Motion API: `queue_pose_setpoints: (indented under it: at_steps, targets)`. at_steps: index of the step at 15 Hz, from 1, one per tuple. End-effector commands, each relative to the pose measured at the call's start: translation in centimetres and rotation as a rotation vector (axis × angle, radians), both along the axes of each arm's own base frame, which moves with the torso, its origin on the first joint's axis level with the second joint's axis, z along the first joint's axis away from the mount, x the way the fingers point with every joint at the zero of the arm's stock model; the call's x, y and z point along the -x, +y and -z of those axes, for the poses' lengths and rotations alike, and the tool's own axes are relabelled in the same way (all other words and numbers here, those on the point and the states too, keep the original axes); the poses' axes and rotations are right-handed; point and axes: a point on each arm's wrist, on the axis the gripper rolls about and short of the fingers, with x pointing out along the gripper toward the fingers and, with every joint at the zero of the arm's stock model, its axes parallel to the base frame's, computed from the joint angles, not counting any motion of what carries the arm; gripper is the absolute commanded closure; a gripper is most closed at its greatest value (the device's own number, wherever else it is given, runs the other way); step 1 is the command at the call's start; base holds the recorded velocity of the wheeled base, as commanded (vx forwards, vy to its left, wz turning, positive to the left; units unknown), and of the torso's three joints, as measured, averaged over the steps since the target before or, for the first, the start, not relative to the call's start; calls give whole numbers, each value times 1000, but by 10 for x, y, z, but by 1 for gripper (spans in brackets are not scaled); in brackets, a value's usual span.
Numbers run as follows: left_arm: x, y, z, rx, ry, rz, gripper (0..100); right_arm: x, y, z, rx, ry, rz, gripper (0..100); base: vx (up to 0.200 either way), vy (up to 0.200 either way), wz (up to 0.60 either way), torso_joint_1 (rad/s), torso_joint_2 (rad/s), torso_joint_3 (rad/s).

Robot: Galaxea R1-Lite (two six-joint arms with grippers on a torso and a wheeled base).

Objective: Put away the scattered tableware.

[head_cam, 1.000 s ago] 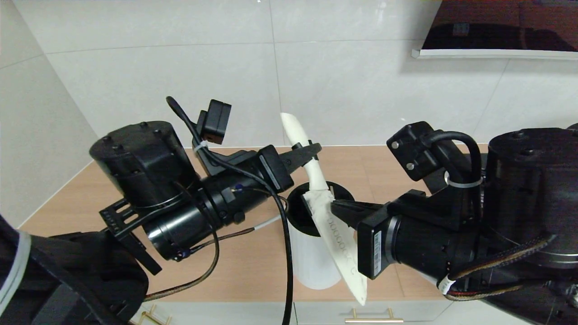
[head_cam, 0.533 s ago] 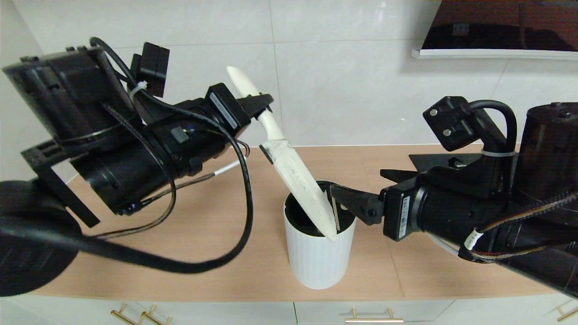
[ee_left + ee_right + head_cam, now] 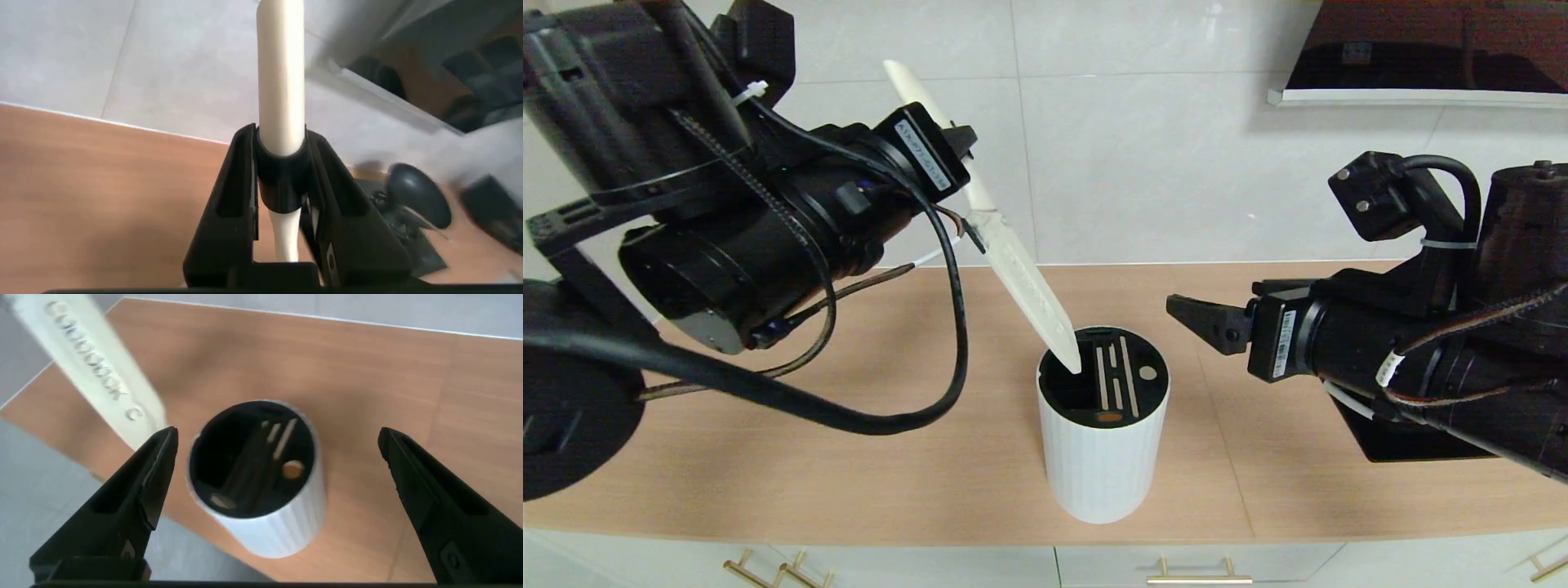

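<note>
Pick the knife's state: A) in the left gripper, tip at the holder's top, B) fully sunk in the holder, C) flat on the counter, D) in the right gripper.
A: the left gripper is shut on the knife at its handle, the blade tip at the opening of the holder; the right gripper is open and empty.

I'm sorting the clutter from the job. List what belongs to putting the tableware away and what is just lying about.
Job:
knife, held in left gripper
holder
right gripper, open, near holder

Just there:
counter
drawer handles
wall tiles
</note>
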Motion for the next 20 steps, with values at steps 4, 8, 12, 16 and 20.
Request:
queue_pose_setpoints:
  at_steps: [4, 8, 12, 16, 20]
  targets:
    - [-15, -30, 30, -154, -36, -69, 100, -4, -15, -6, -16, -16, 50, 0, 0, 0, 0, 0, 0, 0]
    - [-4, -48, 41, -212, -72, -43, 100, -3, -16, -6, -13, -16, 51, 0, 0, 0, 0, 0, 0, 0]
    - [-10, -58, 52, -246, -115, -87, 100, -3, -16, -5, -11, -13, 51, 0, 0, 0, 0, 0, 0, 0]
    - [-12, -59, 53, -262, -138, -134, 100, -3, -15, -3, -7, -11, 51, 0, 0, 0, 0, 0, 0, 0]
    - [-10, -67, 58, -270, -123, -136, 100, -3, -15, -3, -8, -10, 51, 0, 0, 0, 0, 0, 0, 0]
